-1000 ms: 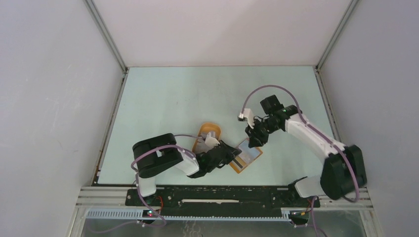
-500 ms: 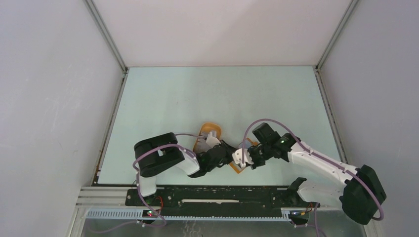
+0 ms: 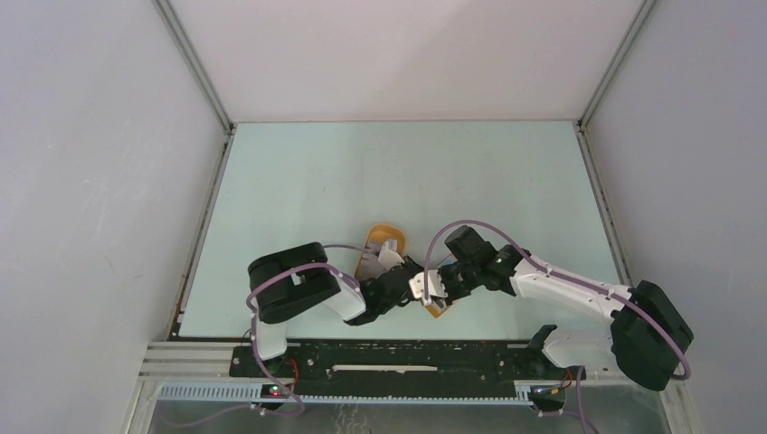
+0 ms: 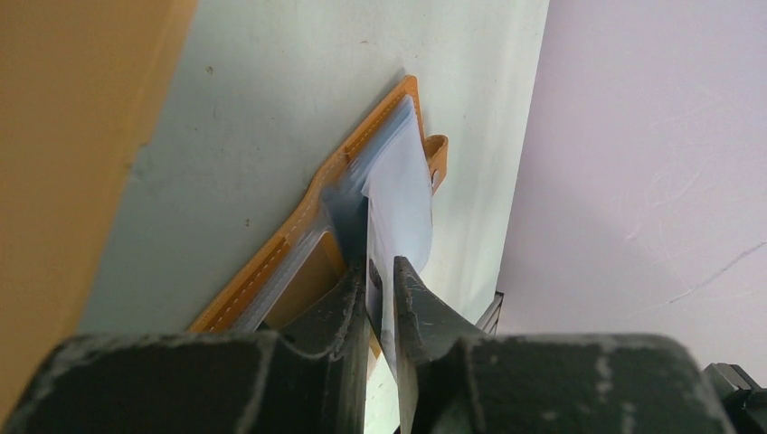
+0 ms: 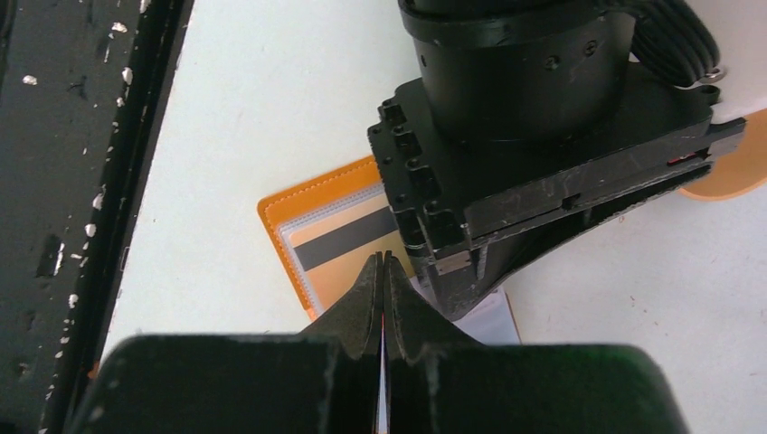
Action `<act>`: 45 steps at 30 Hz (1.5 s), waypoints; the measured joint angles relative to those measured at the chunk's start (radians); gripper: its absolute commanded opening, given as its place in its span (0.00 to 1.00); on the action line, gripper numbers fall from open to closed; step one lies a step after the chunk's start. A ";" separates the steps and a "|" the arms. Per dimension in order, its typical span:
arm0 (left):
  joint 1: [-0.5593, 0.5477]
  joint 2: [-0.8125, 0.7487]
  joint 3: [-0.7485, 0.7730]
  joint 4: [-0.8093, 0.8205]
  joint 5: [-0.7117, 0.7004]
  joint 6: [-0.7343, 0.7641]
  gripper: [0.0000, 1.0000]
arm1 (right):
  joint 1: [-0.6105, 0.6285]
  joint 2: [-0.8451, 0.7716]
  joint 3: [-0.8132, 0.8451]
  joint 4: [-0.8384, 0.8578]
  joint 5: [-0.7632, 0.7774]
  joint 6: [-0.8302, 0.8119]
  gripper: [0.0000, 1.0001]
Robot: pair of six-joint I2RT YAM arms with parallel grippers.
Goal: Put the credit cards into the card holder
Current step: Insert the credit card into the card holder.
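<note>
The right gripper has come down by the open card holder and closed tight. The left gripper pinches one of the holder's pale plastic sleeves

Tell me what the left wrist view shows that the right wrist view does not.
Only the left wrist view: the left gripper pinching a thin pale whitish plastic sleeve on edge, its far end at the blue-grey lining of the flat orange-tan folding wallet, whose closure tab shows. Only the right wrist view: the right gripper shut, a dark-striped tan card in a wallet slot, a black rail beside the pale table. Both: that wallet lying open on the table.
</note>
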 measured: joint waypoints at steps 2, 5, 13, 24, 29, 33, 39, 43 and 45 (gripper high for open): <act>0.002 0.002 0.000 0.002 0.005 0.000 0.20 | 0.000 0.005 0.000 0.011 0.003 0.004 0.00; 0.005 0.004 -0.002 0.004 0.011 0.002 0.20 | 0.000 0.015 0.003 0.018 0.008 0.007 0.00; 0.016 0.005 -0.004 0.007 0.011 0.008 0.20 | -0.007 0.040 0.019 0.019 0.006 0.006 0.00; 0.014 0.005 -0.004 0.005 0.010 0.006 0.20 | -0.018 0.014 0.005 -0.035 -0.015 -0.039 0.00; 0.014 0.007 -0.004 0.007 0.010 0.006 0.20 | -0.018 0.000 -0.017 -0.057 -0.016 -0.064 0.00; 0.014 0.007 -0.004 0.007 0.010 0.006 0.20 | -0.010 -0.002 -0.035 -0.037 -0.004 -0.071 0.00; 0.014 0.007 -0.004 0.008 0.010 0.006 0.20 | 0.005 0.001 -0.048 -0.013 0.020 -0.073 0.00; 0.014 0.008 -0.004 0.008 0.010 0.006 0.20 | 0.011 0.013 -0.048 0.000 0.042 -0.076 0.00; 0.014 0.009 -0.004 0.012 0.010 0.006 0.20 | 0.011 0.020 -0.048 0.003 0.054 -0.077 0.00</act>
